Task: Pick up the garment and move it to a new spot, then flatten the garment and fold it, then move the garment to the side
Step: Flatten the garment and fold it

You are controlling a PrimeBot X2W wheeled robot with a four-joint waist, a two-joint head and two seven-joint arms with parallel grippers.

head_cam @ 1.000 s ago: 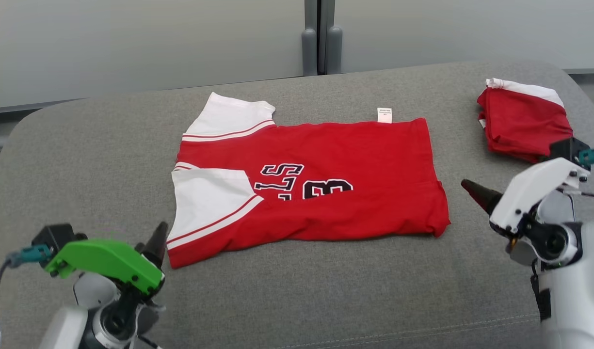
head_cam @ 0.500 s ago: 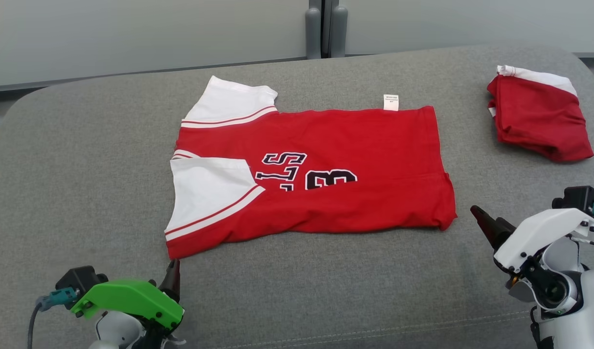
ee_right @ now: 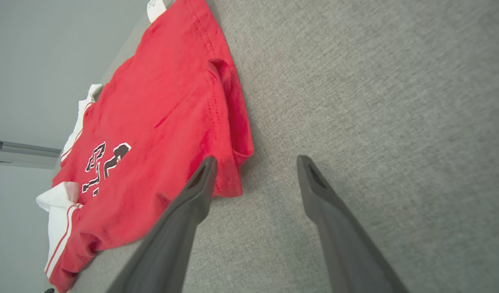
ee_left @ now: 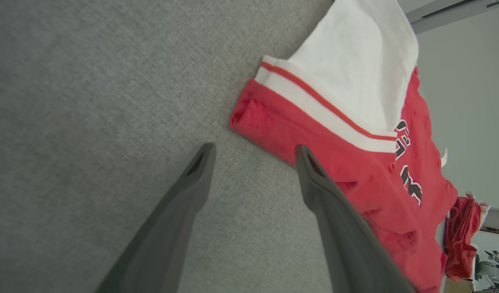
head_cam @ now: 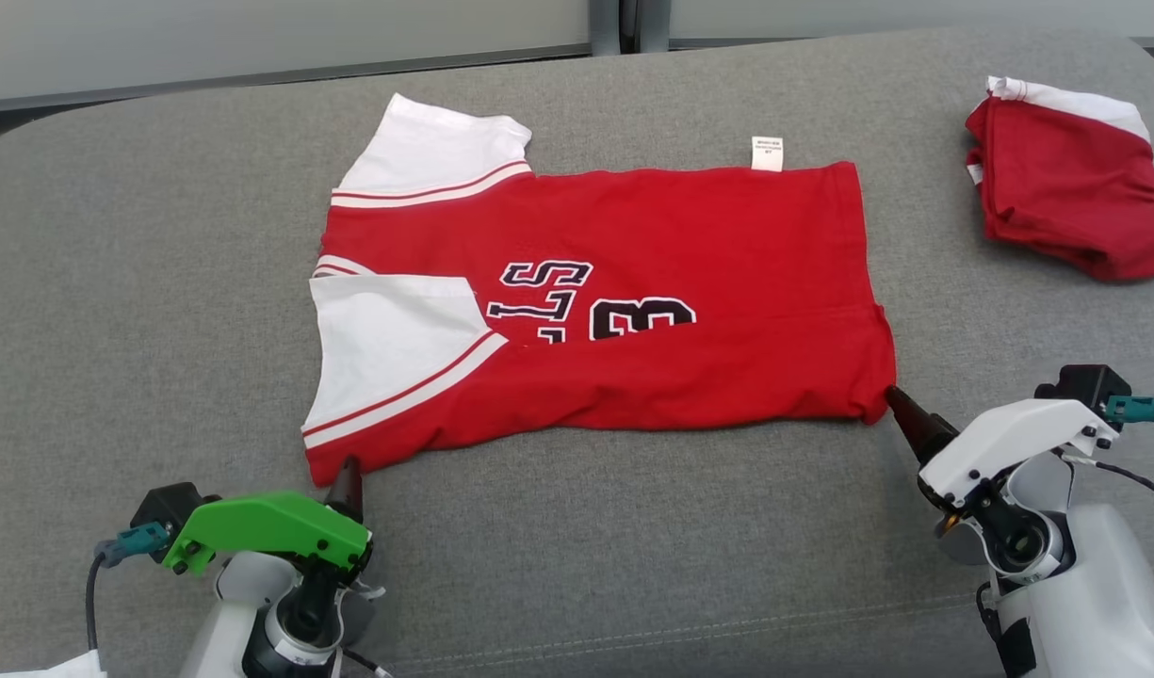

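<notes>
Grey woven cushion [head_cam: 143, 282] is carrying the red jersey with white sleeves and black lettering [head_cam: 633, 245], lying flattened at its middle. Left gripper [ee_left: 253, 152], fingers spread, is nosing at the near sleeve-side corner. Right gripper [ee_right: 255, 162], also spread, is sitting at the near hem corner. A shallow pinch is risking only the top layer lifting, skewing the fold. Against half a second earlier, both grippers are sitting closer to those corners, and the head camera is tilting lower.

Number [head_cam: 642, 318] on the jersey [head_cam: 690, 226]: we read a black, white-edged "3", lying sideways.
Letters [head_cam: 539, 290] beside the number: we read "S", then likely "L".
Tag [head_cam: 767, 153] at the jersey's far edge: print too small for us.
</notes>
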